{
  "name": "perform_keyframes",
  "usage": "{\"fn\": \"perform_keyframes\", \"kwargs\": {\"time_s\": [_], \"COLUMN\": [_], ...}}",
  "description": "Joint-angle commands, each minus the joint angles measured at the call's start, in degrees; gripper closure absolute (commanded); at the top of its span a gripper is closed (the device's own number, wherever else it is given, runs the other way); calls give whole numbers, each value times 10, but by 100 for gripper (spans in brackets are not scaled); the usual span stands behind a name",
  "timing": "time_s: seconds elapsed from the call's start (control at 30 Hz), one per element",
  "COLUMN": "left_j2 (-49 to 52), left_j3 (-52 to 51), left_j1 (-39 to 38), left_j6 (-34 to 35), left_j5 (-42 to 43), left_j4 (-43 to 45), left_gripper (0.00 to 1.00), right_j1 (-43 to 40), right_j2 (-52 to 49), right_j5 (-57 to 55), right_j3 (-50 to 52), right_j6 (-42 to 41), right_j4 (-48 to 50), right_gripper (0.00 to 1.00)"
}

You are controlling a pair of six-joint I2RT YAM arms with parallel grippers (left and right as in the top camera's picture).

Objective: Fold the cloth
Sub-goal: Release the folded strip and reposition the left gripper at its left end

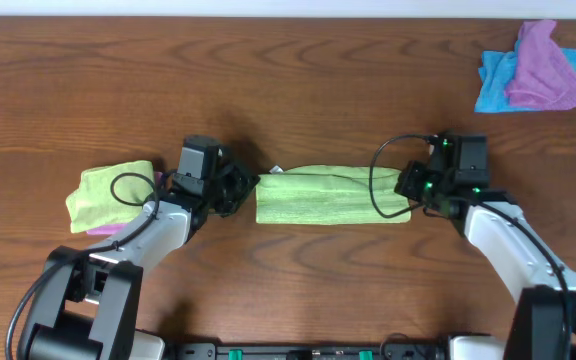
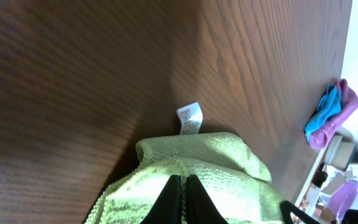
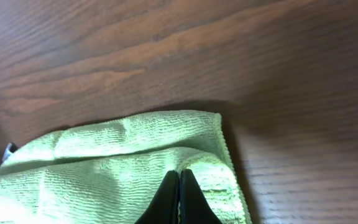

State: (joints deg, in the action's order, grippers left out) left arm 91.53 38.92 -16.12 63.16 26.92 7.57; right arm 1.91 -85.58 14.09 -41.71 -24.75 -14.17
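The lime-green cloth (image 1: 330,196) lies folded into a long strip at the table's middle, its white tag (image 1: 277,169) at the far left corner. The tag also shows in the left wrist view (image 2: 189,117). My left gripper (image 1: 247,188) is at the strip's left end, shut on a pinch of the cloth (image 2: 185,180). My right gripper (image 1: 405,187) is at the strip's right end, shut on the cloth's top layer (image 3: 179,175). The cloth's right edge (image 3: 225,152) lies flat on the wood.
A second folded lime-green cloth (image 1: 108,192) lies on a purple one (image 1: 108,228) left of my left arm. A blue cloth (image 1: 493,85) and a purple cloth (image 1: 543,65) are heaped at the far right corner.
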Motion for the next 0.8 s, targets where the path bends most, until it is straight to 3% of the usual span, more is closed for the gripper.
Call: {"fn": "perform_keyframes", "kwargs": {"time_s": [0.0, 0.53, 0.67, 0.73, 0.77], "left_j2": [7, 7, 7, 7, 7], "left_j3": [15, 15, 15, 15, 15], "left_j1": [3, 3, 3, 4, 4], "left_j6": [-6, -15, -25, -31, -32], "left_j5": [-24, -40, -42, -43, -43], "left_j4": [0, 0, 0, 0, 0], "left_gripper": [94, 94, 82, 69, 64], "right_j1": [13, 15, 15, 15, 15], "right_j2": [-14, -17, -17, -17, -17], "right_j5": [-19, -64, -80, -82, -83], "right_j3": [2, 2, 2, 2, 2], "right_j6": [8, 12, 13, 13, 13], "right_j4": [7, 7, 8, 10, 11], "right_gripper": [99, 99, 97, 89, 79]}}
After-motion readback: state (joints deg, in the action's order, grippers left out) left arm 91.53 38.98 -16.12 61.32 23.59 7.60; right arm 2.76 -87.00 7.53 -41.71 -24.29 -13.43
